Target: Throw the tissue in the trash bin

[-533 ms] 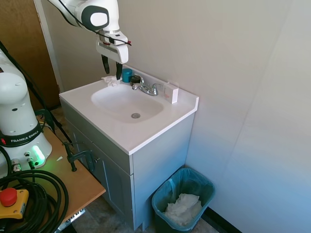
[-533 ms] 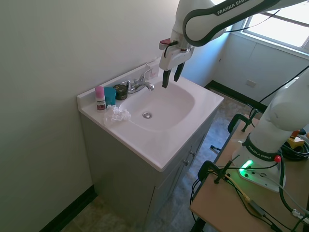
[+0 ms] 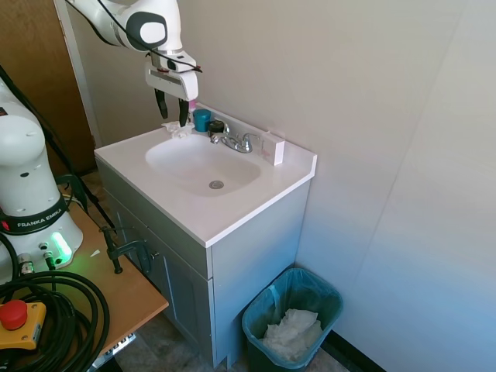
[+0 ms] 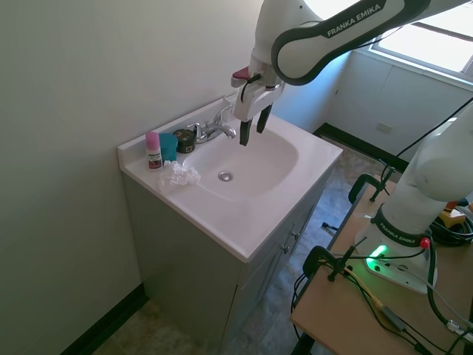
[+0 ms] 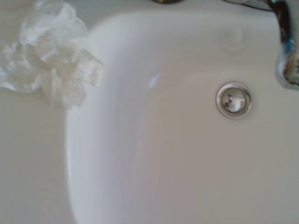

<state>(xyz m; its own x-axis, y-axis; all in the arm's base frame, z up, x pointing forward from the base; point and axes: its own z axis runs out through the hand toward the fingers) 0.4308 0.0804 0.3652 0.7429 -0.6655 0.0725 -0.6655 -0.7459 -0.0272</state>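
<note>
**A:** Where was the tissue at this moment, and why was it not held?

**B:** It lay crumpled on the white vanity top, at the rim of the sink basin, just beside the teal cup and the small pink-capped bottle. The gripper hung above the basin near the faucet, apart from the tissue, with its two fingers spread and nothing between them. I judged that the reach was not finished.

**A:** Why were the fingers apart?

**B:** Probably to be ready to go down around the wad. The wrist view showed the tissue off to one side and the drain nearer the middle, so the gripper was not yet over it.

**A:** And the trash bin?

**B:** It stood on the floor beside the cabinet, well apart from the tissue, with crumpled white paper inside its liner. The carry would need to clear the counter edge.
</note>
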